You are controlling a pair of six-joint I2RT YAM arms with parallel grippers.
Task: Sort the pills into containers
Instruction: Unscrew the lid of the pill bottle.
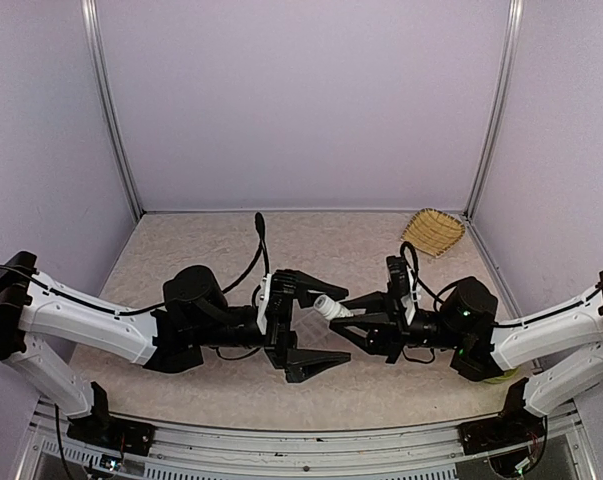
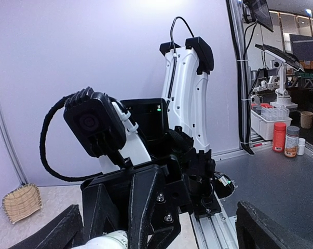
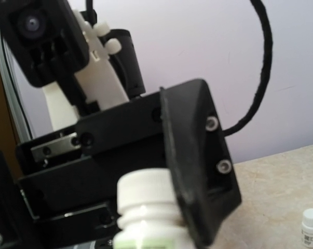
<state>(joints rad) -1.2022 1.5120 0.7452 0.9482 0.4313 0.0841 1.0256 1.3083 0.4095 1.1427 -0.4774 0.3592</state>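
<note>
My right gripper (image 1: 349,312) is shut on a white pill bottle (image 1: 329,307), held level above the middle of the table with its cap (image 3: 145,193) pointing left. My left gripper (image 1: 333,320) faces it, open wide, its two fingers standing on either side of the cap. In the right wrist view one left finger (image 3: 198,171) sits close against the cap's side. In the left wrist view the bottle's end (image 2: 107,241) shows low between my own spread fingers (image 2: 55,231). No loose pills are in view.
A woven straw basket (image 1: 433,232) lies at the back right of the table. A small white capped bottle (image 3: 311,228) stands on the tabletop. A bit of lime green (image 1: 496,377) shows under the right arm. Purple walls close in the table.
</note>
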